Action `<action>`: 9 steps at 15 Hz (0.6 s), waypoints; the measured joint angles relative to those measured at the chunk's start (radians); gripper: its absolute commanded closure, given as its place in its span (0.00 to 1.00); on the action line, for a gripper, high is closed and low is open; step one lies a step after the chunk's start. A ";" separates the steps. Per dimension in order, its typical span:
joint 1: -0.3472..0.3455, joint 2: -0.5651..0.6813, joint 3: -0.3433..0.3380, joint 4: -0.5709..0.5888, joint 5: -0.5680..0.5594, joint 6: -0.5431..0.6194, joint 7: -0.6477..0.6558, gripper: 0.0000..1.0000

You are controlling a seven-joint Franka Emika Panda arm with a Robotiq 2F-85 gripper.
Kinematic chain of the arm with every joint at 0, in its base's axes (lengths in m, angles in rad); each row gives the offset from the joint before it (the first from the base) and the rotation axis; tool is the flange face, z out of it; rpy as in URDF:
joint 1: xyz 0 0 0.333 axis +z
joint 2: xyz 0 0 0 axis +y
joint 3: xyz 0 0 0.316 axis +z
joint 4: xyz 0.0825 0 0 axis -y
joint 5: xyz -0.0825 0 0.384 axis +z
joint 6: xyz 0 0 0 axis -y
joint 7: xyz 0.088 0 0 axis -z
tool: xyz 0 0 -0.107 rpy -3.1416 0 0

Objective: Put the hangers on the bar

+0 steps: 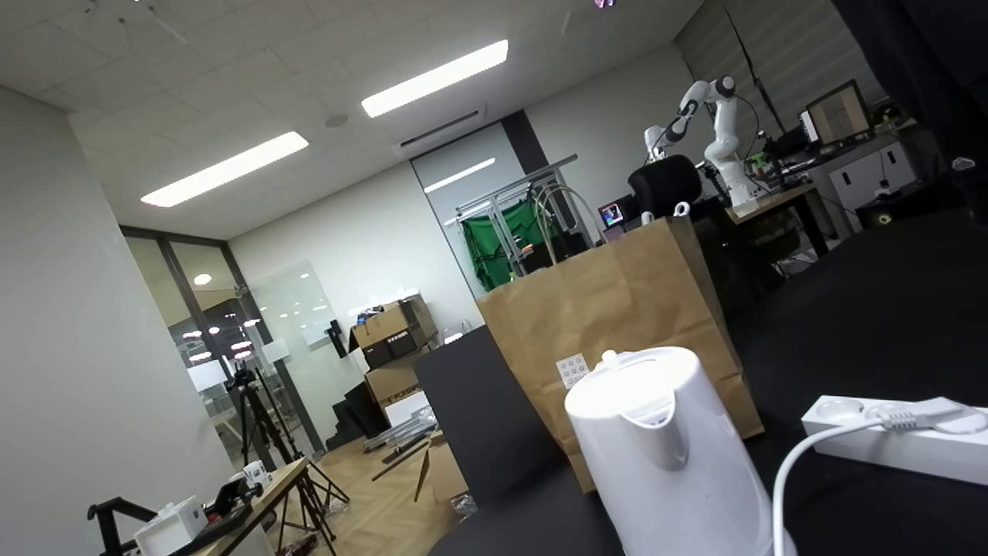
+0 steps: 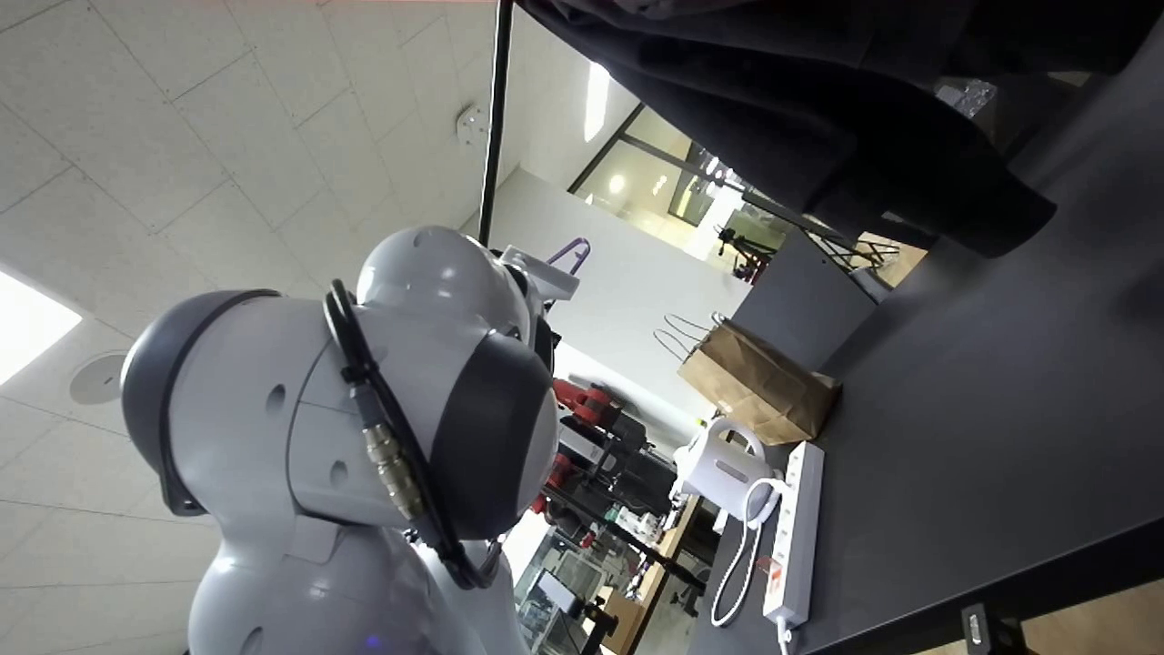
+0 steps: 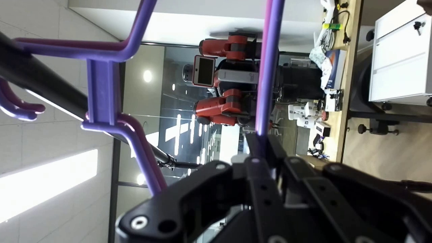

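Saw in an exterior view, as largest, the dark counter (image 2: 1000, 364), and nearer, the white arm (image 2: 318, 437). Behind the arm, noted the long black bar (image 2: 495, 127), and on the counter the bag (image 2: 755, 382), standing upright. Found the hanger (image 3: 104, 91) at the bar, with its long rod (image 3: 267, 67) pinched by the gripper (image 3: 264, 145). In the wrist view, followed the axis of this rod straight upward from the gripper. Found the hook (image 3: 20, 113) away to the left, on the opposite side of the hanger from the gripper. Saw the bar run aslant there, in front of the hook's curve and behind the neck (image 3: 101, 111). Could not tell about touching. Judged the hook to be nearly or already around the bar. Judged as next need: to lower the hanger until resting on the bar by its hook, and only then to loosen the gripper. Feared a fall in case of too early release.
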 measured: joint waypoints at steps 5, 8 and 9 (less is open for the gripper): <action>0.018 0.000 -0.004 0.006 0.000 0.000 0.000 0.67; 0.019 0.000 -0.007 0.010 0.000 -0.008 0.000 0.53; 0.017 0.000 -0.007 0.010 0.000 -0.020 0.000 0.45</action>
